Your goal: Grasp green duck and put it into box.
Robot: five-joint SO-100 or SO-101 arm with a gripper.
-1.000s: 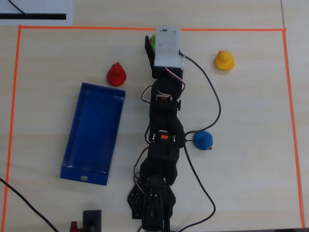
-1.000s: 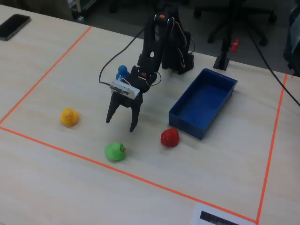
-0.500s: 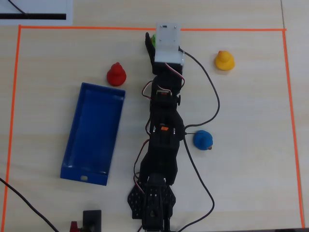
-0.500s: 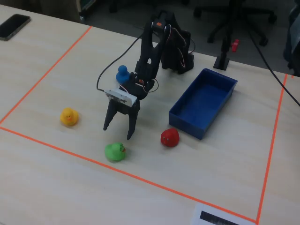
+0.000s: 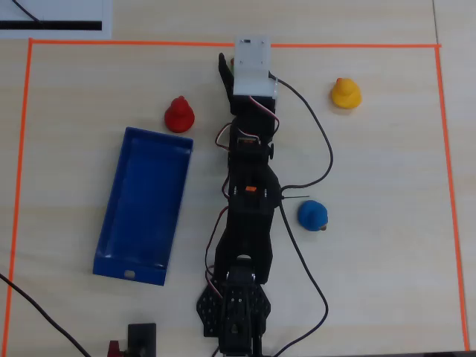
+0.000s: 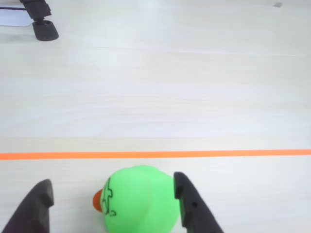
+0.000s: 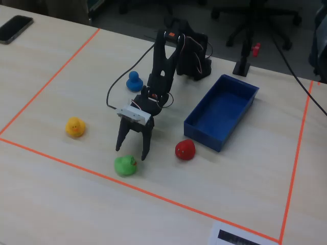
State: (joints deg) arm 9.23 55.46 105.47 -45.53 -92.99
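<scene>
Green duck on the tabletop, just inside the orange tape line, beak pointing left in the wrist view. Sits between the spread fingers, nearer the right-hand one, apparently close against it; empty gap on the left. Hidden under the arm overhead. Box well apart, beyond the red duck.

Bright, even light is falling from above, making only soft shadows; the wrist view's top is looking washed-out and slightly blurry.
</scene>
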